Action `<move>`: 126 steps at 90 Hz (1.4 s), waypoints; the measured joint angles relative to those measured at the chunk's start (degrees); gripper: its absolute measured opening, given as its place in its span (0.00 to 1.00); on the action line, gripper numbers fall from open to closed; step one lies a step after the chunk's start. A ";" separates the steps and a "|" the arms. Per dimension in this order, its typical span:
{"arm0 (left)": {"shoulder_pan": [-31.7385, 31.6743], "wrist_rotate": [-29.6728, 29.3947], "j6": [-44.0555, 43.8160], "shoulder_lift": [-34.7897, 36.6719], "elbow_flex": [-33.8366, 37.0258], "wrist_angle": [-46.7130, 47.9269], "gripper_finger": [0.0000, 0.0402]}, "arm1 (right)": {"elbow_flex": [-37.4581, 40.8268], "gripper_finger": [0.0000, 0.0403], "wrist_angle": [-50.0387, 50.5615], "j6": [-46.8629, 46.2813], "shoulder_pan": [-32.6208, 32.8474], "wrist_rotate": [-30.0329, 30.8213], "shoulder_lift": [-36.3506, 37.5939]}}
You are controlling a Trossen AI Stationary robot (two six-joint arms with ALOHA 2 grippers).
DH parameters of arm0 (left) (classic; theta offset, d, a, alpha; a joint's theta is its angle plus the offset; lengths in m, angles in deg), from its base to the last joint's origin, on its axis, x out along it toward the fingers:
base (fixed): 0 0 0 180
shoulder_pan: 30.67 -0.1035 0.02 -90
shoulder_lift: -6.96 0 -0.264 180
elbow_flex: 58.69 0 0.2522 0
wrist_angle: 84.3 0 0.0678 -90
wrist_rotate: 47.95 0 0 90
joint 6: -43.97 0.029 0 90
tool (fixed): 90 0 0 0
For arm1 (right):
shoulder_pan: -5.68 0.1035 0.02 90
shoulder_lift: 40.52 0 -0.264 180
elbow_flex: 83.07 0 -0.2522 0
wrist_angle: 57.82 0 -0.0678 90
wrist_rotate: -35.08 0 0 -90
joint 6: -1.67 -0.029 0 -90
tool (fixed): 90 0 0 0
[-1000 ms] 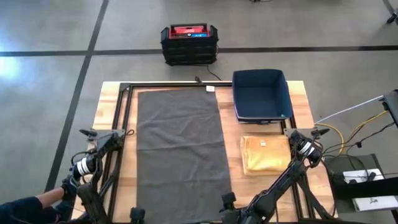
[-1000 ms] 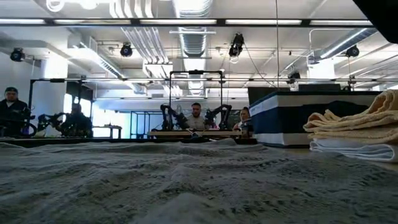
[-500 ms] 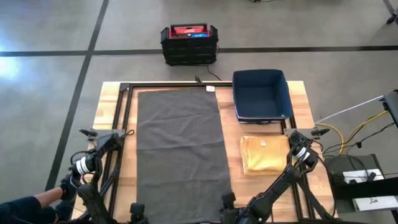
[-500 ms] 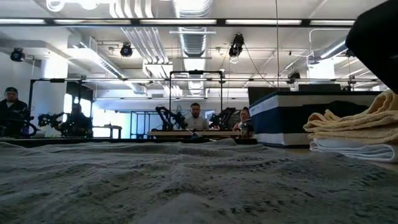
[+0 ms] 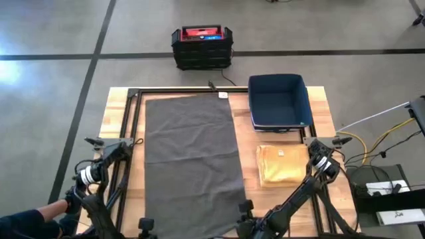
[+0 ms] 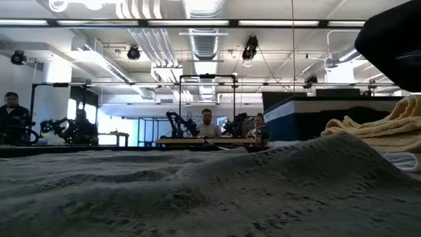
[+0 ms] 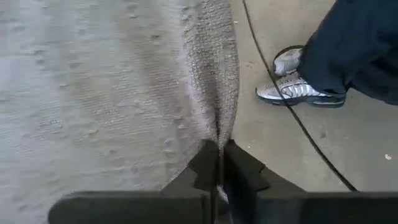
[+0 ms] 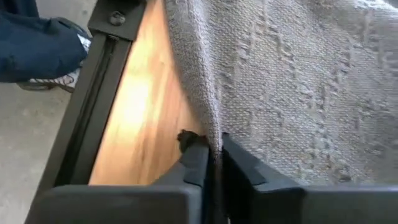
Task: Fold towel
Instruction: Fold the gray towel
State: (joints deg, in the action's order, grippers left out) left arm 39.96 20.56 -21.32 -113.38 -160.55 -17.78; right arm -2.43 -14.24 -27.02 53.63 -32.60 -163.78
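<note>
Since a second ago the towel's near edge has lifted. Each tool (left tool, right tool) pinches a near corner of the grey towel, whose long axis runs away across the table.

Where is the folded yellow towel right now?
In the high view the folded yellow towel lies on the table's right side, just in front of the blue bin and right of the spread grey towel, near the right arm.

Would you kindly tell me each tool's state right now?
Left tool: closed on the grey woven towel.
Right tool: closed on the towel too.
</note>
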 joint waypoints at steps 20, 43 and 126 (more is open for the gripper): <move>0.05 -5.50 -1.68 6.96 -0.19 4.01 0.00 | -5.52 0.01 11.28 -4.21 -0.73 0.14 2.81; 0.02 -8.22 -1.96 13.38 -0.13 8.19 0.00 | -9.02 0.00 20.70 -6.49 -2.05 0.77 5.74; 1.76 -16.93 -11.28 19.47 -1.22 5.15 0.00 | -23.25 0.00 34.90 -7.39 -0.31 7.97 6.78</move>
State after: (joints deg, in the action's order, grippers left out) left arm 41.73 3.63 -32.60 -93.91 -161.77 -12.63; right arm -25.68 20.66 -34.42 53.32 -24.63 -157.00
